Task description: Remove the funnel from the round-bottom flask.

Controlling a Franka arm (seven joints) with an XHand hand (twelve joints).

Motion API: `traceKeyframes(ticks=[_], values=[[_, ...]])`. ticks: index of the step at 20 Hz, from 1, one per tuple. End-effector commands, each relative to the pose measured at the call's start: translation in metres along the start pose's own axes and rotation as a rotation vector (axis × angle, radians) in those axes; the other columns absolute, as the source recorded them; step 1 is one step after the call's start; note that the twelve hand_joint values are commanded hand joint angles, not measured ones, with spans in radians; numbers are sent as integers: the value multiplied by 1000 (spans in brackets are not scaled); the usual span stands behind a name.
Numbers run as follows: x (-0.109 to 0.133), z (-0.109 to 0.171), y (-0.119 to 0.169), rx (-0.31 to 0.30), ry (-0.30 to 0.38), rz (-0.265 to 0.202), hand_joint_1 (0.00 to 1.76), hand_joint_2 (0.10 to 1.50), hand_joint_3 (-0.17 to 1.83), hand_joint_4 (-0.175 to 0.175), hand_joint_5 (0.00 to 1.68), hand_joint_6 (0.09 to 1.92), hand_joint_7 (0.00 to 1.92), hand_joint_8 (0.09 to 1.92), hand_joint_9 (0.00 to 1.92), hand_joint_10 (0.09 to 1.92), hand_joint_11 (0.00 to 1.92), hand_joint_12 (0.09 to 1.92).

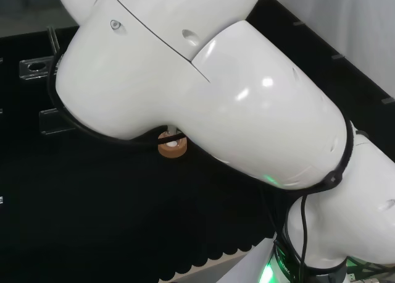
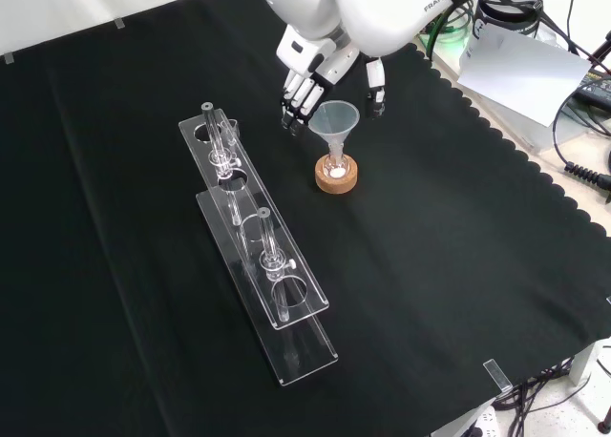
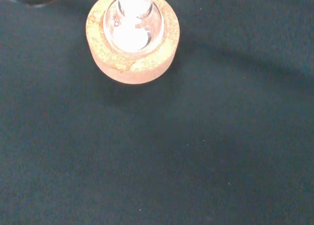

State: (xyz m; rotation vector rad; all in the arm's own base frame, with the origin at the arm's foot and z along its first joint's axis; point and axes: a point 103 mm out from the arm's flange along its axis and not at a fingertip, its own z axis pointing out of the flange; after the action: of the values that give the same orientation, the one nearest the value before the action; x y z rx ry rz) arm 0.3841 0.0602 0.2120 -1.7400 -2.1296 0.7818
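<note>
Front view: black cloth (image 2: 143,265) bears funnel (image 2: 337,120); robot hand (image 2: 307,79) beside it, fingers spread.

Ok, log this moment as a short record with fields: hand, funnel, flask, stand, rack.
hand: open, fingers hang just beyond the funnel's rim in the front view, thumb on the other side, not gripping
funnel: clear, upright, stem in the flask
flask: small, seated in the stand
stand: cork ring on the black cloth
rack: clear, left of the stand in the front view

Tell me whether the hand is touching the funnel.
Apart. In the front view the hand hangs open above and behind the funnel, with dark cloth showing between its fingers and the rim.
</note>
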Motion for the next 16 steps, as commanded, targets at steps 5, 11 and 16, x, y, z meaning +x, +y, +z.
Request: traceKeyframes(ticks=[5,11,16], values=[[2,6,9,2,-46,-5,649,681,283,-97,2,87,0,261,146,875,424,1413],[4,10,12,8,-107,-5,669,685,286,-101,30,87,0,356,214,838,439,1402],[6,10,15,1,-150,-7,711,684,324,-104,98,87,0,579,331,751,465,1390]])
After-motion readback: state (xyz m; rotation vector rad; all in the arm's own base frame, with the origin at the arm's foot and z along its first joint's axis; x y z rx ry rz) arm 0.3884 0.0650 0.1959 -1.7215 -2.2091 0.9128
